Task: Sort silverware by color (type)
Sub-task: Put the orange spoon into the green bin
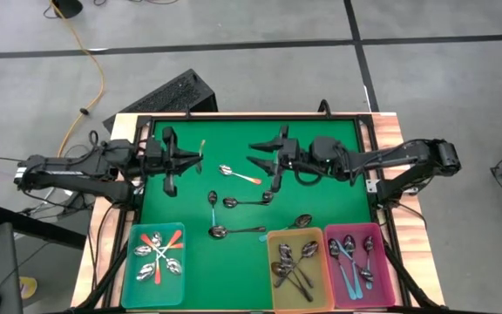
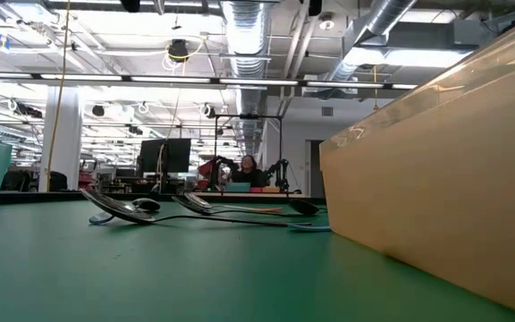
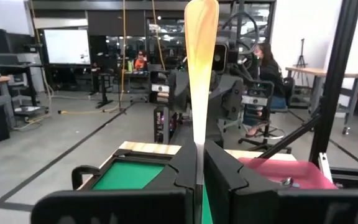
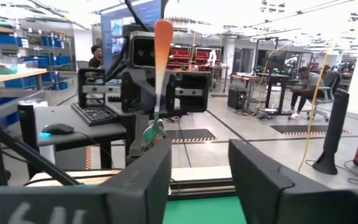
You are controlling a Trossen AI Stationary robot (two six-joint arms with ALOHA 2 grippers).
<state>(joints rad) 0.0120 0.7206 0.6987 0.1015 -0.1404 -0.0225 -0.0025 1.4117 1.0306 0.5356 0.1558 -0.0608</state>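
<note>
- Landmark: yellow bin [image 1: 295, 269], middle of three bins along the near edge of the green counter [image 1: 321, 179].
- Left tool [image 1: 197, 158]: far from the yellow bin, over the far left part of the counter; fingers together, clamped on an orange-handled spoon [image 3: 201, 68]. In the left wrist view the handle stands upright out of the closed fingers [image 3: 185, 171].
- Right tool [image 1: 264, 166]: beyond the yellow bin, over the far middle of the counter, facing the left tool; fingers [image 4: 257, 171] apart, nothing between them.
- Loose silverware beyond the yellow bin: an orange-handled spoon [image 1: 238, 174] between the two tools; a blue-handled spoon [image 1: 213, 206]; a dark spoon [image 1: 247, 201]; a dark spoon [image 1: 234, 230] just left of the bin; a blue-handled spoon [image 1: 299, 221] at the bin's far rim.
- Teal bin [image 1: 132, 269], well left of the yellow bin: orange-handled spoons [image 1: 159, 253].
- Yellow bin: dark-handled spoons [image 1: 290, 266].
- Pink bin [image 1: 383, 270], just right of the yellow bin: blue-handled spoons [image 1: 351, 260].
- Low view: spoons [image 2: 119, 207] lying flat on the counter, yellow bin wall close at right.
</note>
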